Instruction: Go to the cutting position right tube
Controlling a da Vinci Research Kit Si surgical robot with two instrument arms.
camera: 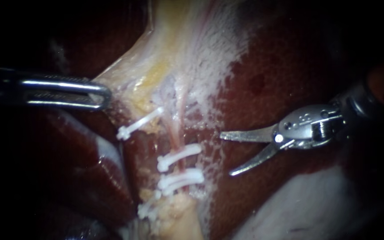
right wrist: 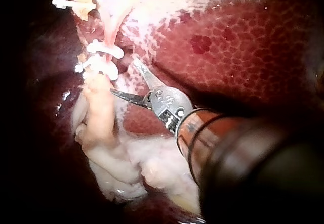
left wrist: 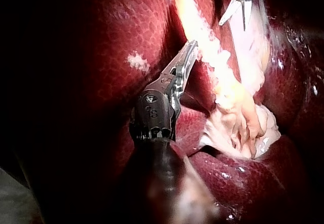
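The right instrument's (camera: 226, 154) pincer stands apart, blades pointing toward nine o'clock at the clipped right tube (camera: 177, 130), which runs twelve to six. The left instrument (camera: 105, 95) clamps pale tissue (camera: 127, 71).

- My left instrument (camera: 105, 94): long slim steel jaws w/ rounded tip, slot down the middle, fine ridges along the inner edges.
- Its wrist (left wrist view): dark grey metal housing w/ small round pin holes & stamped marks; dark glossy shaft behind.
- My right instrument (camera: 226, 154): two thin curved silver blades tapering to sharp points, one bright pivot screw.
- Its hub: polished steel, rounded, several small holes, engraved marks.
- Its shaft (right wrist view): orange tube w/ thin ring grooves near the hub, wider black sleeve further back.
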